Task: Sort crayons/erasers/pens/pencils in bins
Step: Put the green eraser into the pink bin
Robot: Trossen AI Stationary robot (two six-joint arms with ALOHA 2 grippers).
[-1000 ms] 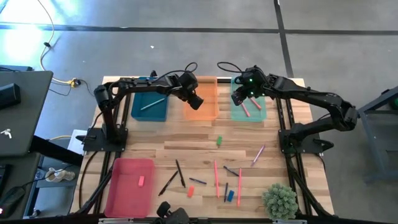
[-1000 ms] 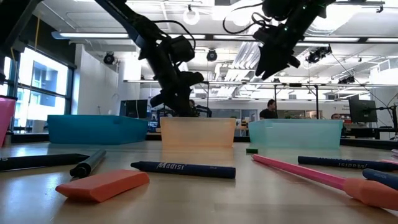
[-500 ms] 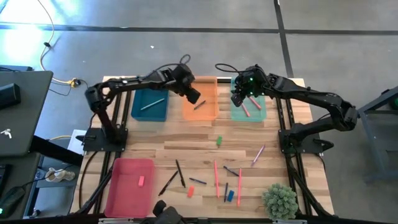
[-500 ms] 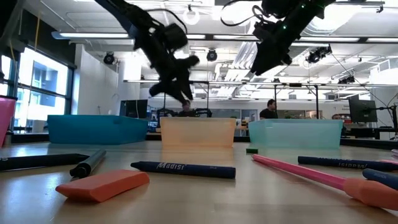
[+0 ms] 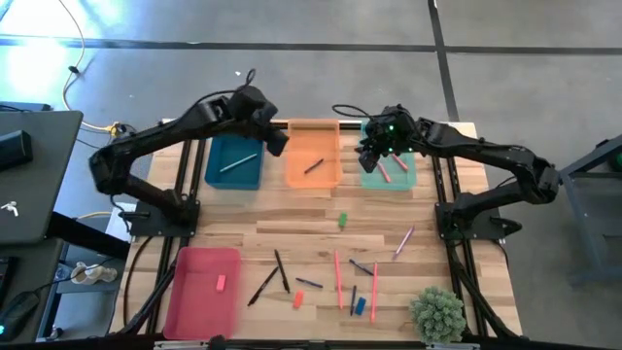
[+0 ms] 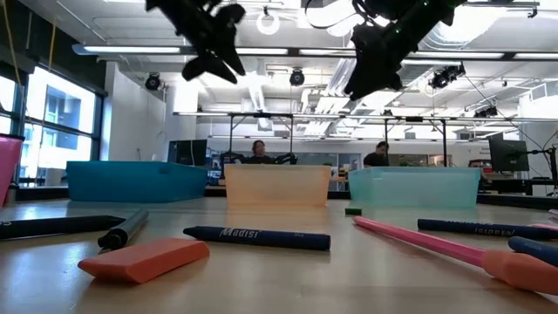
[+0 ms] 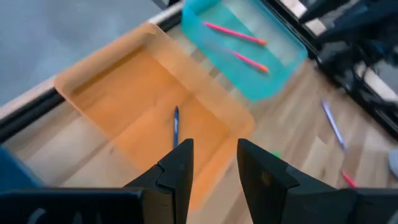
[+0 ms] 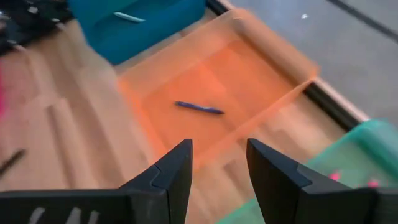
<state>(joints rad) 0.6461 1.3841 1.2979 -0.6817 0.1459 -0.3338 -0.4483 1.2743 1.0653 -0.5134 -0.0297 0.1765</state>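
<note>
My left gripper (image 5: 278,142) hangs open and holds nothing, high above the gap between the teal-blue bin (image 5: 216,175) and the orange bin (image 5: 330,175). A dark blue pen (image 7: 176,126) lies flat on the orange bin's floor. My right gripper (image 5: 369,156) is open too, holds nothing, and hovers over the left rim of the mint green bin (image 5: 406,183), where two pink-red sticks (image 5: 384,172) lie. A pale blue pen (image 5: 236,161) lies in the teal-blue bin. A pink eraser (image 5: 221,283) lies in the pink-red bin (image 5: 194,301).
Loose on the near half of the table: a green eraser (image 5: 342,221), an orange eraser (image 5: 298,298), a blue eraser (image 5: 360,305), pink-red sticks (image 5: 338,280), dark pens (image 5: 281,270) and a purple stick (image 5: 403,241). A small plant (image 5: 436,313) stands at the near right corner.
My left gripper has risen out of the orange bin and drawn back toward the table's left edge. The dark blue pen, hidden under it a second ago, now lies free on the bin's floor.
</note>
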